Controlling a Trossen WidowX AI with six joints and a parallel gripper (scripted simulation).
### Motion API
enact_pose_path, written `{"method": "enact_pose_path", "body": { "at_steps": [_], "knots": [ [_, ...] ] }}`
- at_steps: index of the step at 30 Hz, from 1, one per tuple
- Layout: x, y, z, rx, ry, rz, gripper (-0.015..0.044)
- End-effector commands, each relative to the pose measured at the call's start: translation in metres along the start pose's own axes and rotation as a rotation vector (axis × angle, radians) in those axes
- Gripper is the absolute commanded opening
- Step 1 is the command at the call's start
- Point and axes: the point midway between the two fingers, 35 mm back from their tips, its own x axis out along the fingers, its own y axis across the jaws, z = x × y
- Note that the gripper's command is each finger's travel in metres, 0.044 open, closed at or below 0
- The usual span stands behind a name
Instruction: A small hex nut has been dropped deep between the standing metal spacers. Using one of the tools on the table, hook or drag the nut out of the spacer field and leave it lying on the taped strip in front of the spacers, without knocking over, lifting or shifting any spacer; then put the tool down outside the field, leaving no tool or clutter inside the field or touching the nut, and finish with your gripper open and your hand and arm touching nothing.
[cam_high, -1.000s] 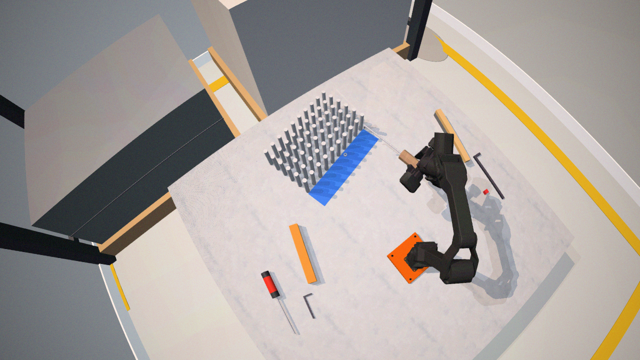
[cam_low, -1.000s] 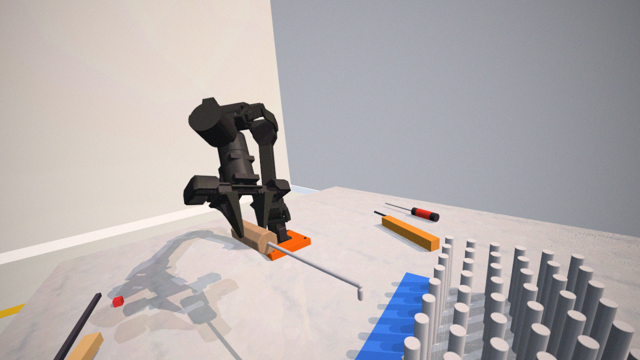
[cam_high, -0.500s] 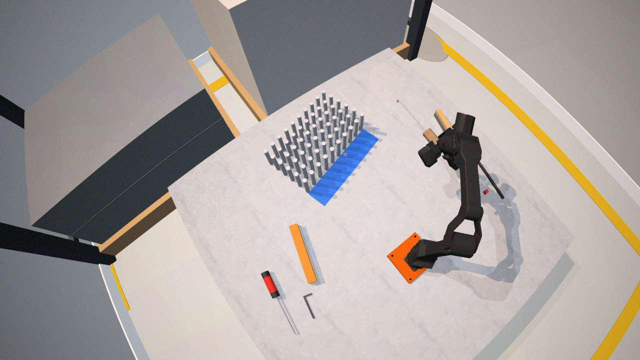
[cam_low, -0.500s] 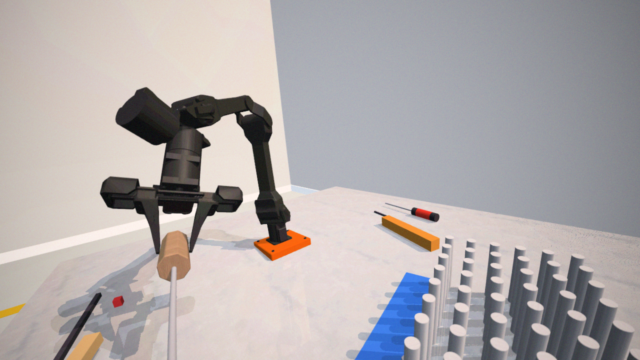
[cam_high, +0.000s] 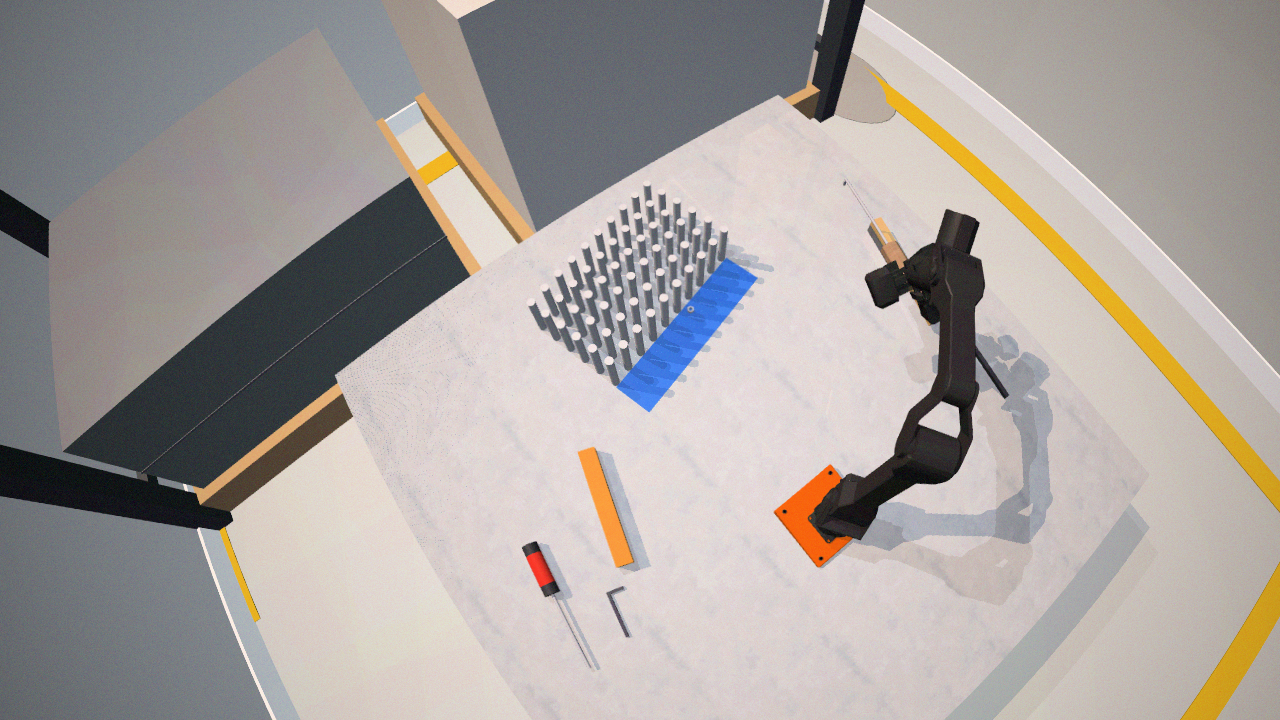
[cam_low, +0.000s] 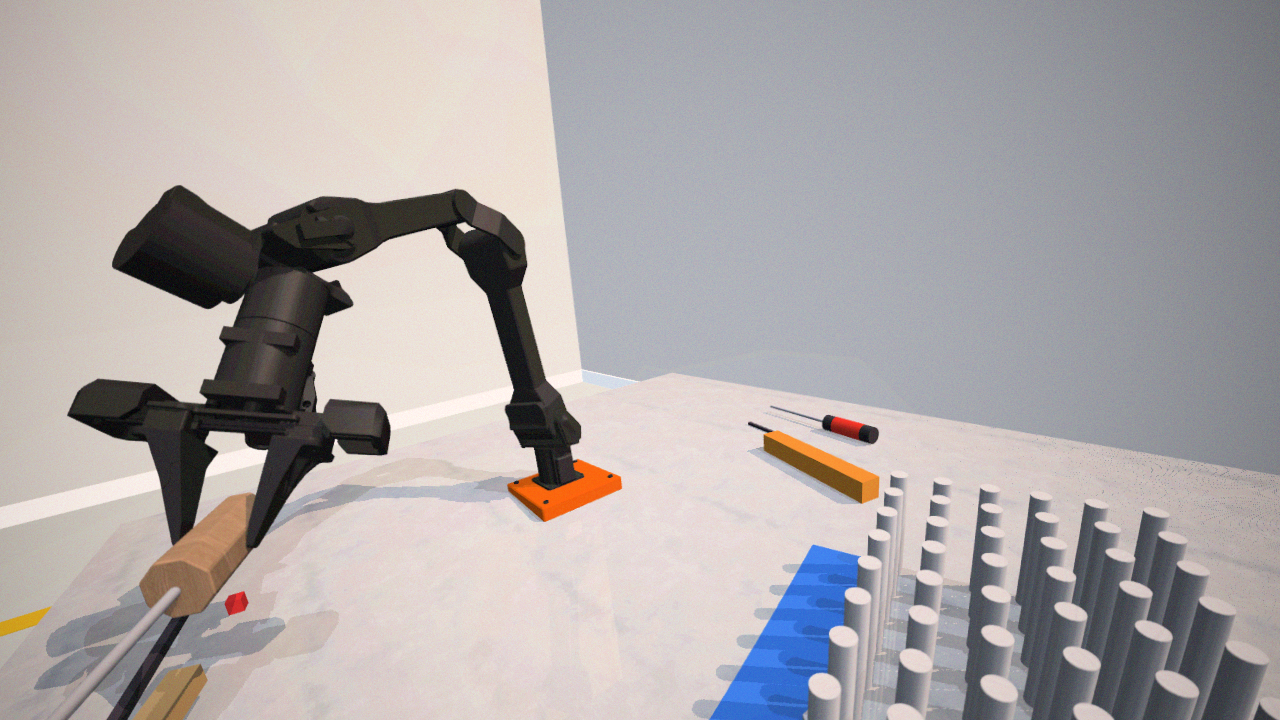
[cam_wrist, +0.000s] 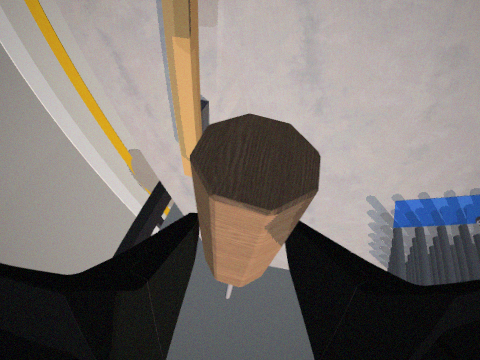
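Observation:
The small nut (cam_high: 690, 308) lies on the blue taped strip (cam_high: 644, 394) (cam_low: 810, 577) (cam_wrist: 410, 206), in front of the spacer rows. The metal spacers (cam_high: 612, 368) (cam_low: 996, 637) (cam_wrist: 421, 250) stand upright. My gripper (cam_high: 898, 265) (cam_low: 217, 543) (cam_wrist: 243, 225) is shut on the wooden handle of the hook tool (cam_high: 888, 244) (cam_low: 196, 564) (cam_wrist: 250, 240) and holds it above the table, well away from the spacers and the strip. Its thin shaft points away from the robot base; its small bent tip shows in the top view. The nut is not visible in the exterior view.
A tan wooden block (cam_low: 174, 694) (cam_wrist: 185, 90) and a long black hex key (cam_high: 990, 371) (cam_low: 152, 667) lie below the tool, near a red cube (cam_low: 235, 602). An orange bar (cam_high: 605, 507) (cam_low: 819, 465), screwdriver (cam_high: 539, 568) (cam_low: 848, 428) and small hex key (cam_high: 619, 613) lie across the table.

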Motion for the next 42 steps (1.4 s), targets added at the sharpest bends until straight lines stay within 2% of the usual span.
{"method": "enact_pose_path", "body": {
  "at_steps": [1,42],
  "knots": [
    [0.0,0.005,-0.003,0.006,0.01,0.013,0.0],
    [0.034,0.001,0.011,0.005,0.011,0.014,0.0]
  ]
}}
